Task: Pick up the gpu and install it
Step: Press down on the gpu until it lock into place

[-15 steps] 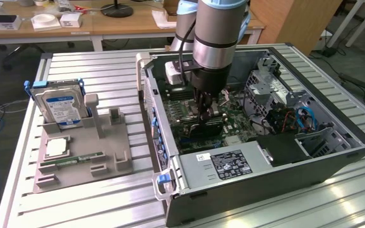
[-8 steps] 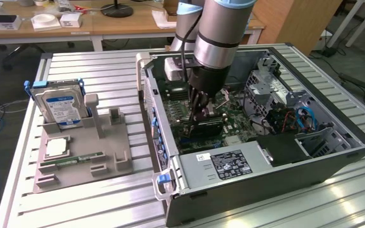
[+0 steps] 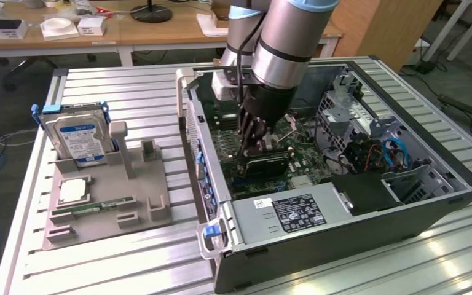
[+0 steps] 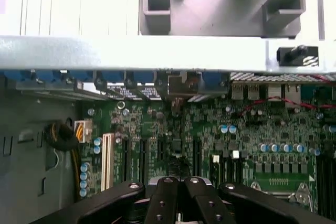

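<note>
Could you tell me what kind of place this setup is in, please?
Likely a robotics lab or workshop: an open computer case lies on a slatted metal workbench, a grey parts holder beside it, with cluttered wooden desks behind.

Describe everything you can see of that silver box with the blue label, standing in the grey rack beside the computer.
It is a hard drive: a flat rectangular block with a silvery metal-looking face and a large blue and white label. Blue plastic rails are clipped along its sides. It stands on its short end, leaning slightly back, in a slot of the grey holder on the slatted metal table, at the exterior view's left. Only the holder touches it.
</note>
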`<state>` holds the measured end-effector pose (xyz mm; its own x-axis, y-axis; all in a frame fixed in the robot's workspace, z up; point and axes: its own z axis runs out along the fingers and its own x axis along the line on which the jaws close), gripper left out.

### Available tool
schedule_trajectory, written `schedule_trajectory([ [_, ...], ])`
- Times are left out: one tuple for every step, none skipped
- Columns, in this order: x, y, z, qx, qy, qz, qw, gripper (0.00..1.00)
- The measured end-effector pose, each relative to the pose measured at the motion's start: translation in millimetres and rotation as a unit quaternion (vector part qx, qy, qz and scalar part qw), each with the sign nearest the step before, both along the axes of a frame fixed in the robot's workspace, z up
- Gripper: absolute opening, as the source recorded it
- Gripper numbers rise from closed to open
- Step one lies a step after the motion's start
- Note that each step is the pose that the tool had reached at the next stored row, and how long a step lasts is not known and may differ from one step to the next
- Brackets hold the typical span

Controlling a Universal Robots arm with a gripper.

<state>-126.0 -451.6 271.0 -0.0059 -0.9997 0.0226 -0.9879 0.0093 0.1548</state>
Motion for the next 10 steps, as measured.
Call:
schedule_trajectory([
  [0.0,0.1,0.0,0.0000,0.0071,0.000,1.0000,0.10],
  [0.0,0.2,0.1,-0.0001,0.0136,0.000,0.9999,0.10],
  [0.0,0.6,0.1,-0.0001,0.0185,0.000,0.9998,0.10],
  [0.0,1.1,0.1,-0.0001,0.0214,0.000,0.9998,0.10],
  [-0.1,2.1,0.1,-0.0001,0.0233,0.000,0.9997,0.10],
  [0.0,3.6,0.0,0.0000,0.0249,0.000,0.9997,0.10],
  [0.0,5.2,0.0,0.0000,0.0265,0.000,0.9996,0.10],
  [0.0,6.9,0.0,0.0000,0.0279,0.000,0.9996,0.10],
  [0.0,8.8,0.0,0.0000,0.0294,0.000,0.9996,0.10],
  [-0.1,10.1,0.0,0.0000,0.0308,0.000,0.9995,0.10],
])
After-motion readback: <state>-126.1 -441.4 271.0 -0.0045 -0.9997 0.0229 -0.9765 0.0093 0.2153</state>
